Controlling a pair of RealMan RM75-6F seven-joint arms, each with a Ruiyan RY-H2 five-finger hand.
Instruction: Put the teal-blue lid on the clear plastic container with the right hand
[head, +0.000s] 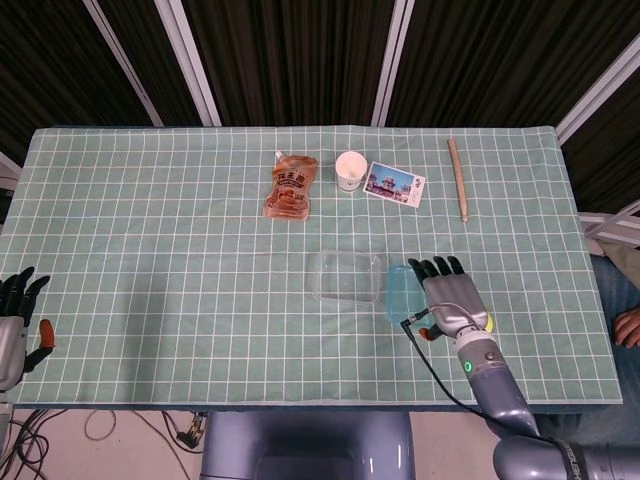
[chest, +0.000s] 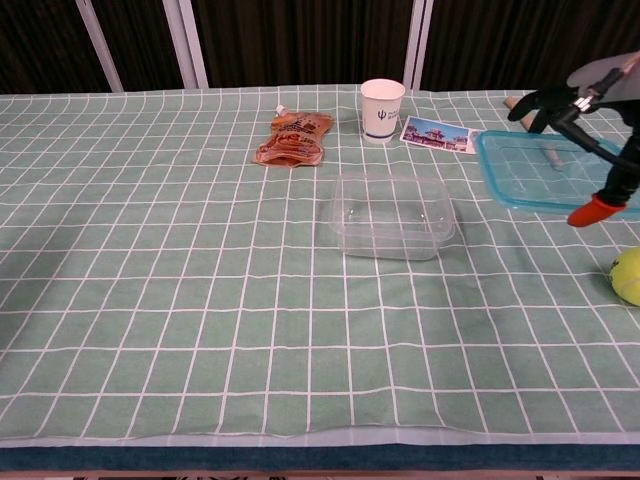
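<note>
Teal-blue lid (chest: 535, 170) held under right hand's fingers (chest: 528, 103), thumb below.

Glossy clear plastic container (chest: 392, 214) on matt checked cloth (chest: 170, 280).

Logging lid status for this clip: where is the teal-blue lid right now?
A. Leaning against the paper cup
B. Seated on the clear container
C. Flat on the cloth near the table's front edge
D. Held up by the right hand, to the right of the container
D: the right hand holds the teal-blue lid raised off the cloth, right of the still uncovered clear plastic container.
</note>
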